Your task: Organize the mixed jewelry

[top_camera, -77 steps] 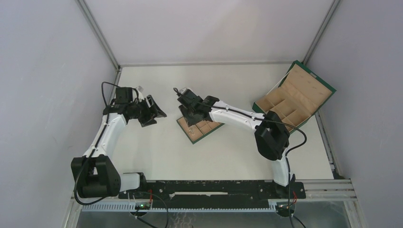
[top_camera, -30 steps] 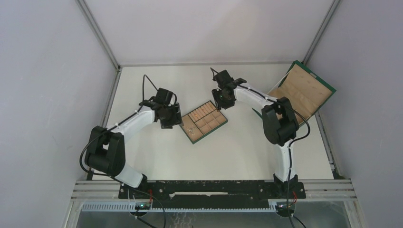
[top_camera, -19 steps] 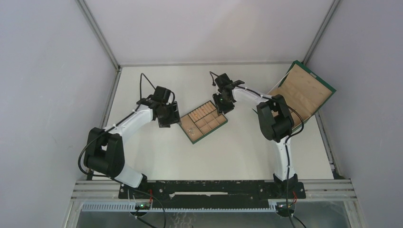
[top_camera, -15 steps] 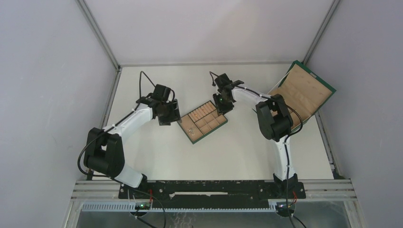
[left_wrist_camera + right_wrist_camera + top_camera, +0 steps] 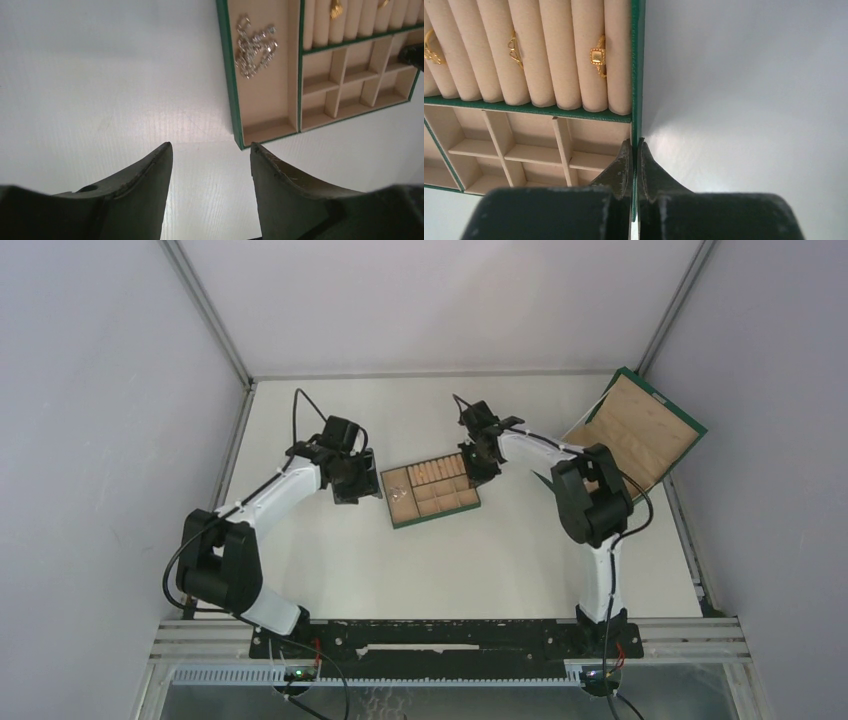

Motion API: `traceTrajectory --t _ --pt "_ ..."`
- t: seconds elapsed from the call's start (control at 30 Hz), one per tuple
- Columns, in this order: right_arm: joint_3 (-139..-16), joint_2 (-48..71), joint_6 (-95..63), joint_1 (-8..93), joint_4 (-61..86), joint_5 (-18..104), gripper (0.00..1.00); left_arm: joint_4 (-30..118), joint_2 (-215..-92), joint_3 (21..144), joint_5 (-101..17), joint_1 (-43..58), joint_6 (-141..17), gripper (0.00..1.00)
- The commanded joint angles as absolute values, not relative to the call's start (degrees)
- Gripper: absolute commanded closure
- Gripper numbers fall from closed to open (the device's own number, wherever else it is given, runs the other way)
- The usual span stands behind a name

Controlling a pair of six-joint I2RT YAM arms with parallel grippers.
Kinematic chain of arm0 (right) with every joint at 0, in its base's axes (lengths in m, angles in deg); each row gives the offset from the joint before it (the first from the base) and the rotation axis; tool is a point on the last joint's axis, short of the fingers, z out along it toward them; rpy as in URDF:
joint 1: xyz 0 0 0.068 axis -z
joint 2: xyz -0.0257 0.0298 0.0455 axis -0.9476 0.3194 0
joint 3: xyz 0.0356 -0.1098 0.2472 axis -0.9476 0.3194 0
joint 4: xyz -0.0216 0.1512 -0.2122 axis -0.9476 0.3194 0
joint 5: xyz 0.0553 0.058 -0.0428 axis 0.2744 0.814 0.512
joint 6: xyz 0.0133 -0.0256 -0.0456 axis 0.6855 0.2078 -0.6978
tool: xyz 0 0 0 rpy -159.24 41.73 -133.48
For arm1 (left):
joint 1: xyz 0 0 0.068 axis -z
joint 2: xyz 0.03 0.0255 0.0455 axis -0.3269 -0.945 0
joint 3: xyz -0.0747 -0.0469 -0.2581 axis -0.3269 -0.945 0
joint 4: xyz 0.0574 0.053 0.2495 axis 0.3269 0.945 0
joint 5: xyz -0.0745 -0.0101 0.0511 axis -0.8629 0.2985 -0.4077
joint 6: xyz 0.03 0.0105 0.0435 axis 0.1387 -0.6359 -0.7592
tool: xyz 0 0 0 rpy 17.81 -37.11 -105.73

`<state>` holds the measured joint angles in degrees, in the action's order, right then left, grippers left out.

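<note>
White table (image 5: 330, 560), grey walls (image 5: 100, 390) all round. Beside the tray (image 5: 228, 75) the left gripper (image 5: 210, 150) hangs open; the right gripper (image 5: 634, 145) pinches its green rim.

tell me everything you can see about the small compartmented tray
The tray is a shallow rectangle, tan-lined with a green rim, lying flat on the white table. One long compartment holds a silvery chain, ring rolls hold gold rings, and the small square compartments look empty. The right end effector is shut on its rim wall.
</note>
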<state>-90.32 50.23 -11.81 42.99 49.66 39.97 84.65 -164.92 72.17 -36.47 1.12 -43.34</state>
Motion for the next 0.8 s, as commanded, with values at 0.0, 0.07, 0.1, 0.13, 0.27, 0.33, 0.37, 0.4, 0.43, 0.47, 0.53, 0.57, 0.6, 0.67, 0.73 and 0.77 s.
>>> traceTrajectory --t 0.0,0.07,0.1,0.13,0.27,0.33,0.37,0.4,0.43,0.47,0.53,0.57,0.6,0.67,0.73,0.77 --pt "-83.7 36.7 -6.7 44.4 48.4 37.8 1.0 85.8 -162.3 77.0 -37.6 0.9 -44.8 0.37" --pt "-79.0 30.0 -4.2 45.7 49.3 37.0 1.0 86.3 -161.6 78.5 -38.0 0.9 -45.0 0.37" --pt "-77.0 27.2 -3.0 46.5 49.8 36.8 1.0 86.4 -161.3 79.1 -38.1 0.9 -45.1 0.36" --pt "-75.5 24.3 -1.8 47.2 50.7 36.6 1.0 86.6 -161.0 79.6 -38.4 0.8 -45.2 0.36" --pt "-72.1 14.9 3.7 49.8 57.1 32.5 1.0 87.6 -161.1 81.8 -39.1 0.8 -46.2 0.36" --pt "-71.1 10.7 7.6 51.7 61.2 30.9 1.0 88.4 -161.6 82.8 -39.2 0.8 -46.5 0.36" --pt "-70.5 8.7 10.4 52.7 63.1 30.1 1.0 88.5 -161.8 83.0 -39.4 0.8 -46.7 0.36" --pt "-69.6 6.5 12.4 53.8 64.7 29.4 1.0 88.5 -161.9 83.1 -39.4 0.8 -46.8 0.36" --pt "-68.3 3.5 13.9 55.0 66.1 28.9 1.0 88.4 -161.9 83.1 -39.3 0.8 -46.9 0.36" --pt "-67.4 1.5 15.1 56.1 67.9 27.9 1.0 88.3 -162.0 83.0 -39.3 0.8 -46.9 0.36" --pt "-65.6 -2.3 16.9 58.7 70.2 26.5 1.0 88.2 -162.1 82.8 -39.5 0.7 -46.9 0.36" --pt "-64.6 -4.2 17.3 59.8 71.1 26.0 1.0 88.0 -162.1 82.6 -39.6 0.8 -46.9 0.36" --pt "-63.6 -5.9 17.6 61.3 71.8 25.8 1.0 87.9 -162.1 82.4 -39.7 0.7 -47.0 0.36" --pt "-61.3 -8.7 17.6 64.9 73.2 26.0 1.0 87.6 -162.2 81.8 -39.8 0.7 -47.1 0.36" --pt "-59.7 -11.1 17.6 70.1 75.0 26.0 1.0 87.4 -162.2 81.3 -40.0 0.7 -47.1 0.36" --pt "-58.7 -12.3 17.0 72.5 75.0 26.0 1.0 87.2 -162.3 81.0 -40.1 0.7 -47.0 0.36"
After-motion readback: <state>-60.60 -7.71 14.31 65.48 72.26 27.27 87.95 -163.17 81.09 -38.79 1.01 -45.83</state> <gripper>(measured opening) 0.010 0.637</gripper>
